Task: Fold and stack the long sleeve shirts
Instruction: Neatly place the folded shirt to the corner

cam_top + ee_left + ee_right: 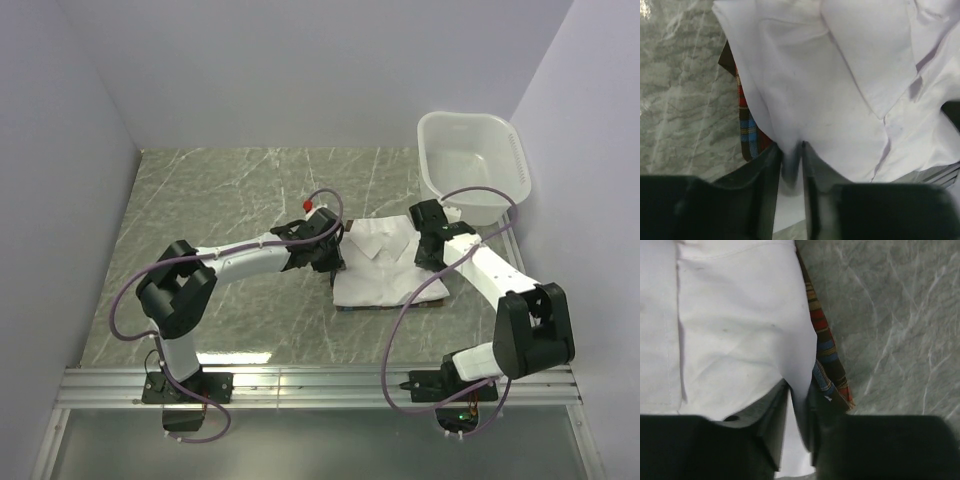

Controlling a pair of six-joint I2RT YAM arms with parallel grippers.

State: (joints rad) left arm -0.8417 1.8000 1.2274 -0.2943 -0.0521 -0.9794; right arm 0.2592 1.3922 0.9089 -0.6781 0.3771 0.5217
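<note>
Two shirts lie stacked on the surface [230,190], the white shirt [385,268] over the plaid shirt [826,357]. Our left tool [791,152] is slightly open on the white shirt's left edge, our right tool [799,395] on its right. We judge it best to tug both sides evenly, square it over the plaid, then release together.

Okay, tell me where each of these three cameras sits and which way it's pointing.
Top external: above and behind the arms, looking down on the table, basin and white shirt; both arms and bases show.
Left wrist: on the left arm, looking past the left gripper at the shirt's left side.
Right wrist: on the right arm, looking past the right gripper at the shirt's right side.
Both wrist views share white cloth between a gripper's slightly open fingers, with the plaid shirt peeking out beneath.
</note>
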